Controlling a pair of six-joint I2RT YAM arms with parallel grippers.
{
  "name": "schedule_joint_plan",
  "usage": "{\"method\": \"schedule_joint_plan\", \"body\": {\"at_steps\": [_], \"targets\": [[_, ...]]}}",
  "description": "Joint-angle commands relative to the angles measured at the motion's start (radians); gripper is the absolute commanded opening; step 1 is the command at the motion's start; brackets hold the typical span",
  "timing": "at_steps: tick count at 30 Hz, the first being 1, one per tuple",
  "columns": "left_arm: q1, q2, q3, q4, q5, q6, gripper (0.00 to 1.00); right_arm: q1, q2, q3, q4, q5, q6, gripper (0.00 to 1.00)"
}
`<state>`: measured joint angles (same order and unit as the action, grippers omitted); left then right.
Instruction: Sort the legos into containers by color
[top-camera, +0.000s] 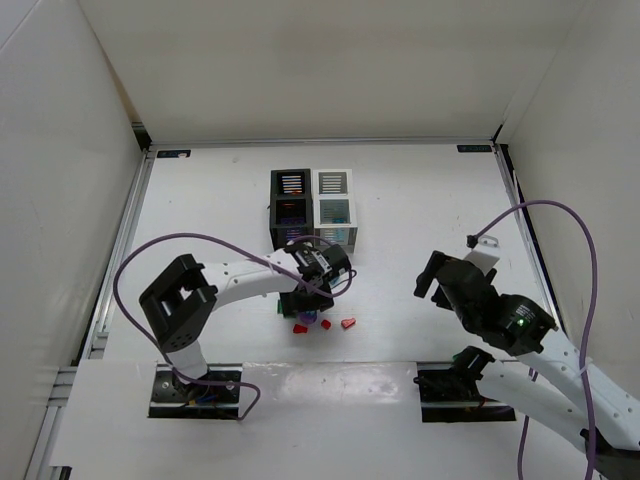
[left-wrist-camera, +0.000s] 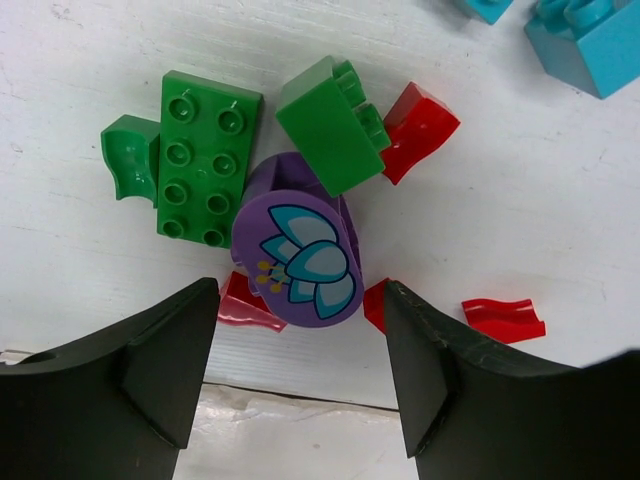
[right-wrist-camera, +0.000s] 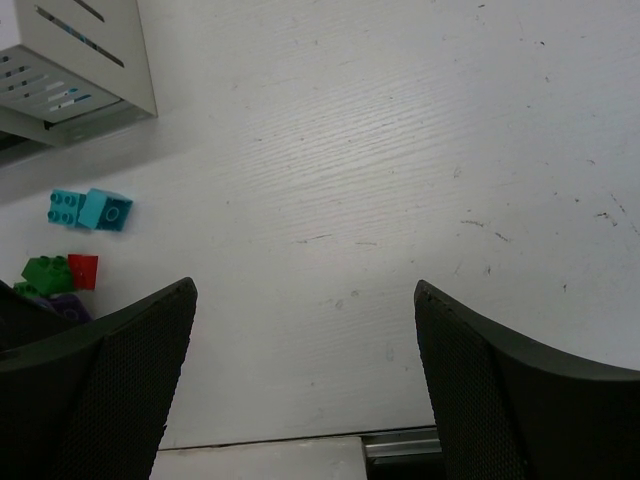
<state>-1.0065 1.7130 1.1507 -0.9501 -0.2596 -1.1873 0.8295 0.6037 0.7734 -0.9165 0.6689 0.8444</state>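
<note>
The legos lie in a small heap in front of the bins. In the left wrist view a round purple piece with a flower print (left-wrist-camera: 300, 258) sits among a flat green brick (left-wrist-camera: 205, 160), a green block (left-wrist-camera: 325, 125), red bits (left-wrist-camera: 420, 125) and teal bricks (left-wrist-camera: 585, 45). My left gripper (left-wrist-camera: 300, 300) is open just over the purple piece, one finger on each side of its near edge, touching nothing. The black container (top-camera: 290, 205) and white container (top-camera: 334, 205) stand side by side behind the heap. My right gripper (right-wrist-camera: 305, 300) is open over bare table, to the right of the pile.
Loose red pieces (top-camera: 348, 323) lie at the heap's near side. The right wrist view shows the white bin's corner (right-wrist-camera: 80, 60) and teal bricks (right-wrist-camera: 92, 210) at far left. The table's near edge (right-wrist-camera: 300, 445) runs just below the right fingers. White walls enclose the table.
</note>
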Motion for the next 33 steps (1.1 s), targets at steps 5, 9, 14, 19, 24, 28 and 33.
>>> {"method": "schedule_joint_plan", "body": {"at_steps": [5, 9, 14, 19, 24, 28, 33], "targets": [[-0.006, 0.043, 0.06, -0.009, -0.033, -0.012, 0.71, 0.01, -0.008, 0.003, 0.005, 0.008, -0.001, 0.9], [-0.006, 0.05, 0.061, -0.004, -0.03, -0.012, 0.63, 0.019, -0.016, 0.0, -0.018, 0.021, 0.018, 0.9], [-0.007, 0.06, 0.067, -0.016, -0.044, -0.008, 0.55, 0.031, -0.025, -0.003, -0.028, 0.035, 0.022, 0.9], [-0.018, 0.046, 0.101, -0.042, -0.059, 0.009, 0.48, 0.028, -0.032, 0.0, -0.032, 0.038, 0.025, 0.9], [-0.044, -0.019, 0.154, -0.098, -0.121, 0.054, 0.47, 0.031, -0.033, 0.003, -0.027, 0.038, 0.024, 0.9], [-0.047, -0.093, 0.211, -0.167, -0.215, 0.109, 0.47, 0.036, -0.032, 0.009, -0.018, 0.043, 0.016, 0.9], [0.052, -0.22, 0.302, -0.147, -0.313, 0.24, 0.48, 0.034, -0.028, 0.006, 0.013, 0.041, 0.002, 0.9]]}}
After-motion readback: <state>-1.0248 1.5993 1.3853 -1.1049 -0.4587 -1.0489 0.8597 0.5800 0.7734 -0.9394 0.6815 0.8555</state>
